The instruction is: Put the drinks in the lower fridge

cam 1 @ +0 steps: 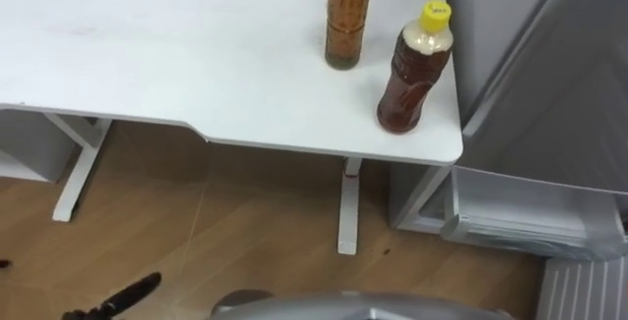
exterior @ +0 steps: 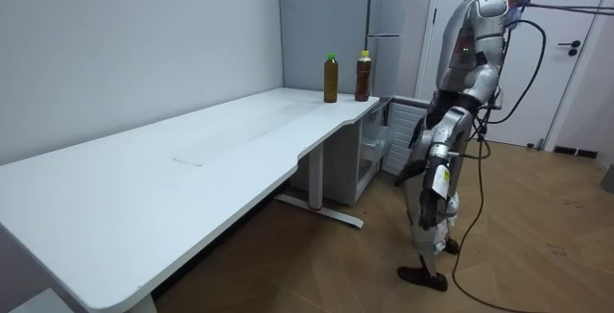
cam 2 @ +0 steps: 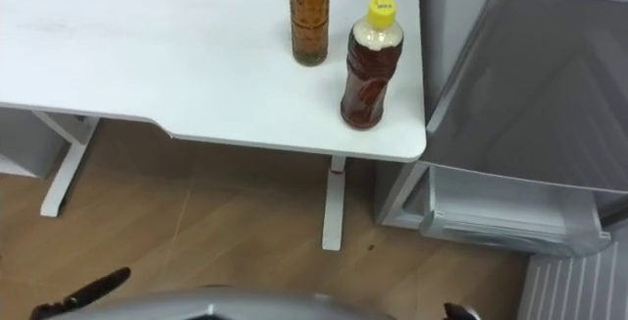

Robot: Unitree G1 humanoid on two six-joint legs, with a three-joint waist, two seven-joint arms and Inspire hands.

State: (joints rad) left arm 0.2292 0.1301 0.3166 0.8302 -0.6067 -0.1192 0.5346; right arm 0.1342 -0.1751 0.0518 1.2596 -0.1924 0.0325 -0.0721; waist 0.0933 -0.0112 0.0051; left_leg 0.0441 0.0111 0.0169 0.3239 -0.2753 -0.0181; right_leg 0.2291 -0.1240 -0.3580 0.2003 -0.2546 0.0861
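Both drinks are on the table (cam 1: pixel 147 55), neither is in the fridge (cam 1: pixel 549 75) yet.
- Green-cap bottle (cam 1: pixel 348 16): upright, near the table's right end, its top cut off by the frame in the eye views. The room view shows the green cap.
- Yellow-cap bottle (cam 1: pixel 414 70): upright, just right of the green-cap one and closer to the robot, near the table's right front corner. The two are close but apart.
- Both hold brown liquid.

The fridge stands right of the table, hard against its end. Lower door (cam 1: pixel 530 217) stands open below table height, inner shelf visible from above.

Left hand (cam 1: pixel 123 297): low at the bottom-left edge over the wood floor (cam 1: pixel 245 232), well short of the table. Fingers stretched out straight, nothing in it.
Right hand (cam 2: pixel 456 311): just a dark tip at the bottom edge, can't tell its state.

Room view: robot stands upright on the floor off the table's fridge end, facing the table, arms hanging at its sides, a step back from the bottles.
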